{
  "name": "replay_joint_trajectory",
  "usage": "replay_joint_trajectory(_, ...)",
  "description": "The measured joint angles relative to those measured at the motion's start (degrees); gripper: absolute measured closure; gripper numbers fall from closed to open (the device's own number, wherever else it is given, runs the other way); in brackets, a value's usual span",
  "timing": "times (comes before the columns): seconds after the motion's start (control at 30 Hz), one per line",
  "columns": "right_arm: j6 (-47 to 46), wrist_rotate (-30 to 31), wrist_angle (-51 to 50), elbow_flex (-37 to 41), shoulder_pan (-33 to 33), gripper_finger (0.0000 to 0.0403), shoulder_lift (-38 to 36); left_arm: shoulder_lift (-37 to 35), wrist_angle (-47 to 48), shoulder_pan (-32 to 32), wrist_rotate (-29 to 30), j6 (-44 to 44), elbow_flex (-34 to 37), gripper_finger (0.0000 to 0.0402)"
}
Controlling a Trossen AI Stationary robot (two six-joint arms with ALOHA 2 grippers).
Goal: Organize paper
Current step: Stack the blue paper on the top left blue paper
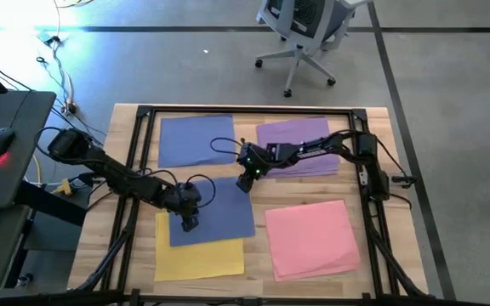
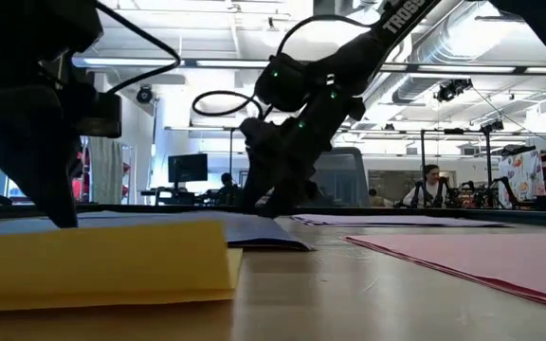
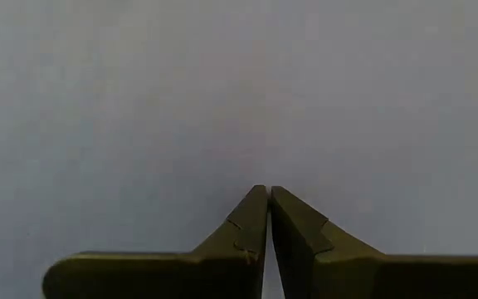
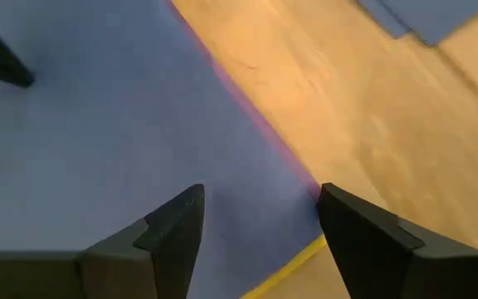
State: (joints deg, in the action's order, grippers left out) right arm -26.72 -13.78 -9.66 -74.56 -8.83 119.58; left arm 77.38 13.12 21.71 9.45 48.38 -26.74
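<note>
High view: a pale wooden table (image 1: 100, 212) with a black metal frame carries four separate patches of thin rectangular paper, and both dark arms reach in over it.
Blue sheets: one periwinkle blue sheet (image 1: 190, 138) lies flat at the far left of the table; a second periwinkle blue sheet (image 1: 219, 212) lies nearer the middle, slightly askew, overlapping the far part of the yellow paper.
Yellow paper: a thin yellow sheet (image 1: 202, 257) sits at the near left, partly covered by the second blue sheet; in the low view its edge shows as a thick yellow band in the foreground.
Purple paper: the purple sheets (image 1: 292, 132) lie at the far right, partly hidden under the right arm.
Pink paper: the pink sheet (image 1: 311, 238) lies flat at the near right, well apart from the blue sheets.
Left gripper (image 1: 189, 223): pressed tip-down on the second blue sheet near its left edge; in the left wrist view its fingers (image 3: 251, 224) are closed tight together against the blue surface, pinching nothing.
Right gripper (image 1: 244, 182): down at the far right corner of the same blue sheet; in the right wrist view its fingers (image 4: 177, 228) stand well apart, straddling that corner, with nothing held between them.
Floor behind: a grey office chair (image 1: 304, 25) stands beyond the table.
</note>
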Motion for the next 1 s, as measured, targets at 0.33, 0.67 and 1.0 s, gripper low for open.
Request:
replay_joint_trajectory(0.33,6.43,-4.03,0.81,-0.06,2.43,0.0194,-2.23,0.35,0.17,0.02,0.07,0.00,0.20,0.0402)
replay_joint_trajectory(0.67,22.08,6.68,-6.05,-3.37,7.41,0.0195,-2.81,0.46,0.25,0.00,-0.13,-0.02,0.24,0.0402)
replay_joint_trajectory(1.0,25.24,28.54,-8.11,-3.39,13.42,0.0195,-2.79,0.50,0.15,0.00,-0.11,0.00,0.26,0.0402)
